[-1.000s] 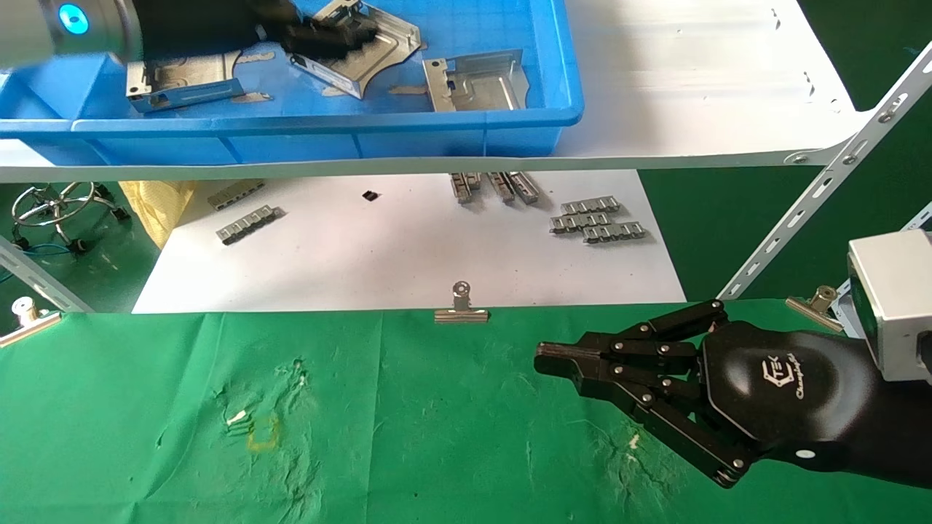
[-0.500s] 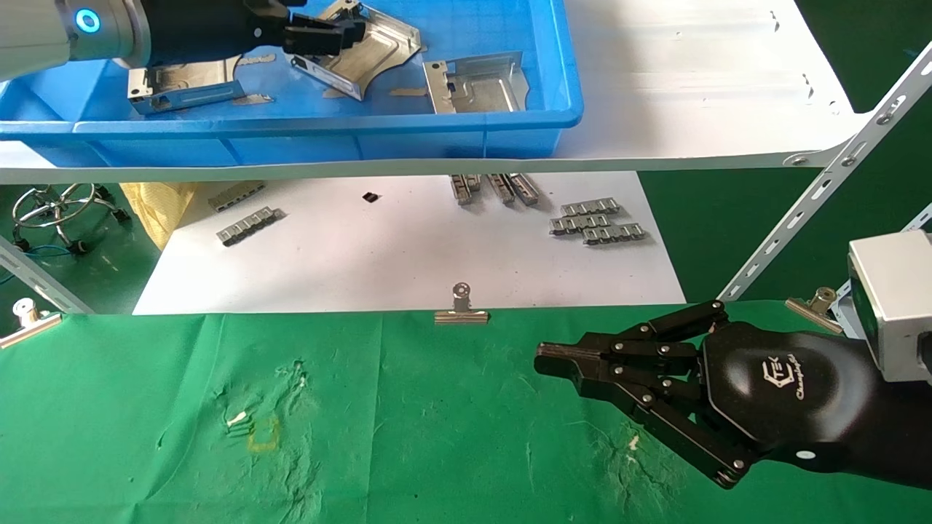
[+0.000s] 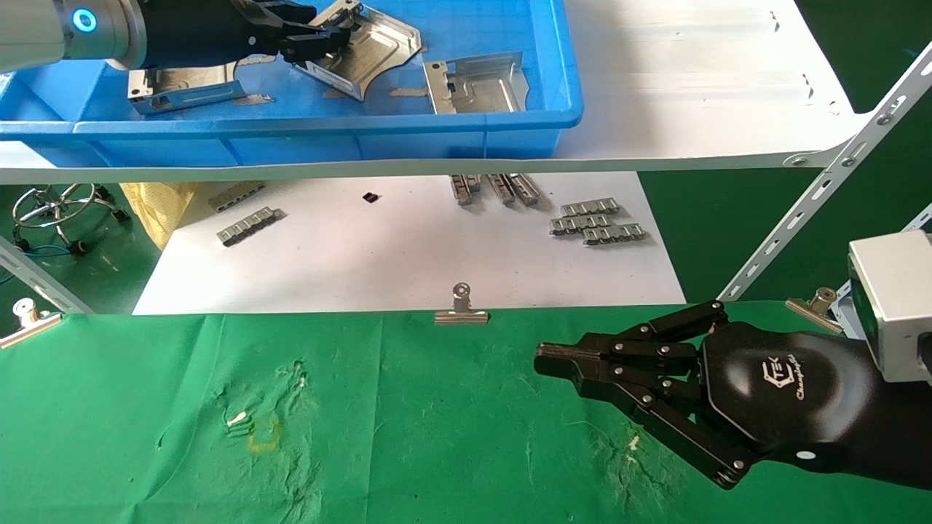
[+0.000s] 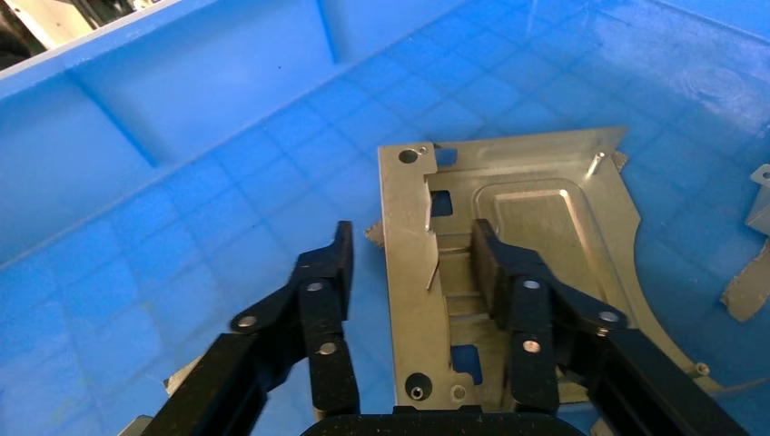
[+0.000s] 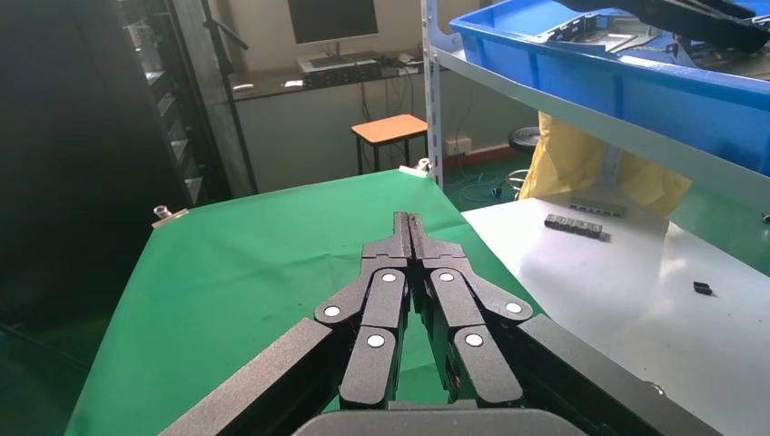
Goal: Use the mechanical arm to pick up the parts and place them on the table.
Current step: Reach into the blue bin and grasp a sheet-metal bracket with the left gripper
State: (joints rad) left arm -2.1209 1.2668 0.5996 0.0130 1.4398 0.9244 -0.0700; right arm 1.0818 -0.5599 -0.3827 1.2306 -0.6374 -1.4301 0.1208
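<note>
Three shiny silver parts lie in a blue bin (image 3: 328, 131) on the shelf: one on the left (image 3: 186, 84), one in the middle (image 3: 371, 47), one on the right (image 3: 477, 84). My left gripper (image 3: 320, 40) is open over the middle part's near edge. In the left wrist view the left gripper (image 4: 410, 263) straddles the folded side wall of this part (image 4: 536, 236); one finger (image 4: 490, 272) is inside the tray and the other (image 4: 331, 272) is outside, apart from the wall. My right gripper (image 3: 542, 358) is shut and empty high above the green table (image 3: 437, 437), also in the right wrist view (image 5: 409, 222).
The bin stands on a white shelf board (image 3: 692, 87) with slotted metal struts (image 3: 823, 182) at the right. Below it a white paper sheet (image 3: 408, 255) holds grey ridged strips (image 3: 597, 218). A binder clip (image 3: 461, 309) pins the cloth's far edge.
My left gripper has drawn back a little to the left over the middle part, its jaws still apart. The parts and the right arm have not moved.
</note>
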